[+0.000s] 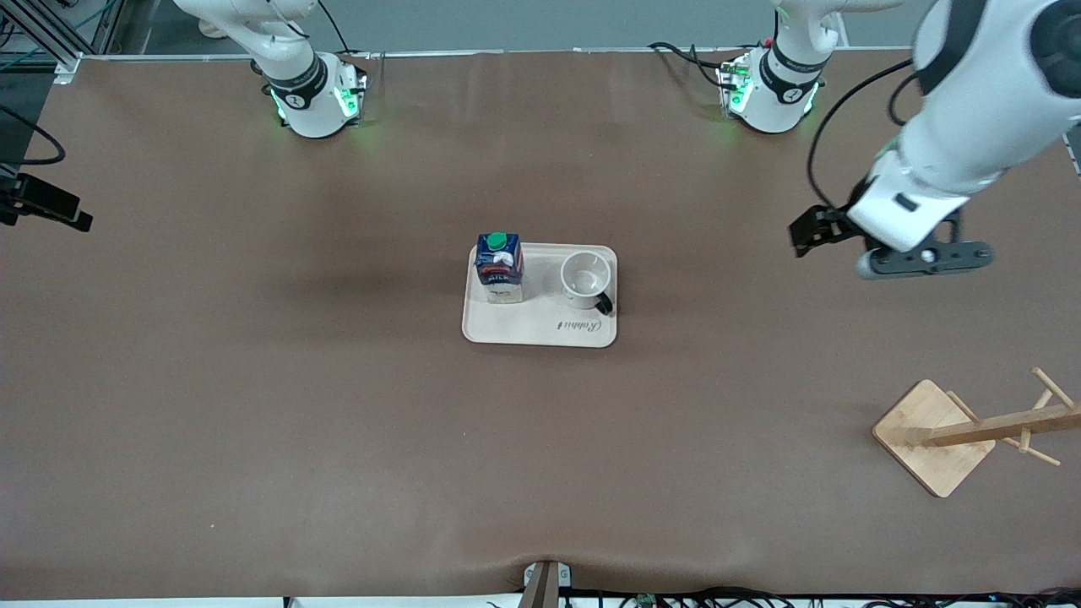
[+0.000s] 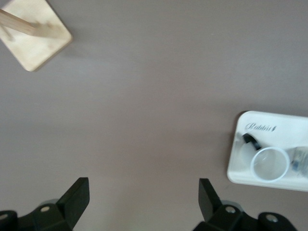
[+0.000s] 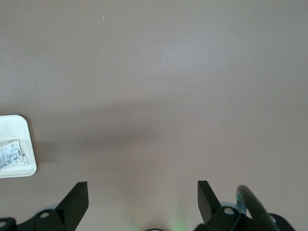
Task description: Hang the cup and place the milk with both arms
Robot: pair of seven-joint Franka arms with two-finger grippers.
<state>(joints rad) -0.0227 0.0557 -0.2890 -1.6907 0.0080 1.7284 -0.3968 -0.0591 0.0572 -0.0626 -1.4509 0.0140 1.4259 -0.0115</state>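
Both claws stood spread wide and empty, gripping nothing and touching nothing. In the front view the left claw [image 1: 832, 245] hung in the air at about three o'clock from the tray [image 1: 540, 329], over bare brown desk [image 1: 253, 422] toward the left arm's end; in its own wrist view its fingers [image 2: 77, 197] stood far apart with only desk between them. I could see the right claw at the far left edge of the front view, and in the right wrist view it [image 3: 143, 202] showed the same wide gap over bare desk, with a corner of the tray just at the edge of sight. By my reckoning nothing of the job had been done yet. The cup [image 1: 586, 281] sat upright on the tray, mouth up, its black handle pointing toward about five o'clock. The milk [image 1: 499, 268] stood upright on the same tray, beside the cup toward the right arm's end, near it but apart. The wooden cup rack [image 1: 937, 435] waited at about four o'clock from the tray, well apart from it and nearer the front camera, with nothing on its pegs. So both halves remained, I would say: hanging the cup on the rack and setting the milk wherever it belonged.
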